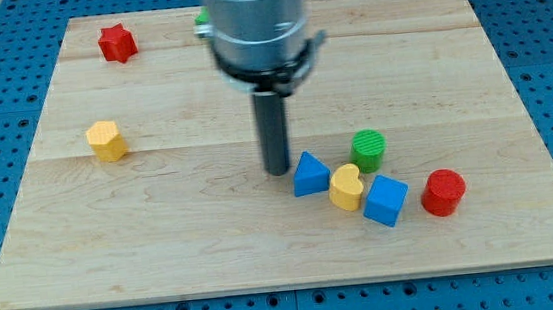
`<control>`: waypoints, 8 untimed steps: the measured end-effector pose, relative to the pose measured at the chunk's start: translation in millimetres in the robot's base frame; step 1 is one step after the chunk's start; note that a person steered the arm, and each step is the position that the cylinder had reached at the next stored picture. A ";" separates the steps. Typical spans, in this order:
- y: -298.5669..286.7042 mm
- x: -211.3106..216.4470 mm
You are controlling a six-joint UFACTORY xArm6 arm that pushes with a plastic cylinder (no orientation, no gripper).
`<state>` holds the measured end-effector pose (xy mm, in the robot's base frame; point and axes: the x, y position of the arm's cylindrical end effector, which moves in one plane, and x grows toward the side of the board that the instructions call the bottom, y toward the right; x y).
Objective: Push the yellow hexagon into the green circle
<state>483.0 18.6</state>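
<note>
The yellow hexagon [106, 141] lies at the view's left on the wooden board [162, 225]. The green circle [367, 150] stands right of centre, far from the hexagon. My tip [277, 171] rests on the board between them, just left of a blue triangle [309, 174] and well to the right of the hexagon. The tip touches no block that I can tell.
A yellow heart [346, 186], a blue cube [386, 200] and a red cylinder [443, 192] sit below and right of the green circle. A red star [117, 42] lies at top left. A green block [201, 19] peeks out behind the arm's body [255, 21].
</note>
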 end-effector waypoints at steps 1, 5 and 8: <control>23.5 0.3; -275.0 23.8; -235.6 -64.6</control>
<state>418.3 -217.0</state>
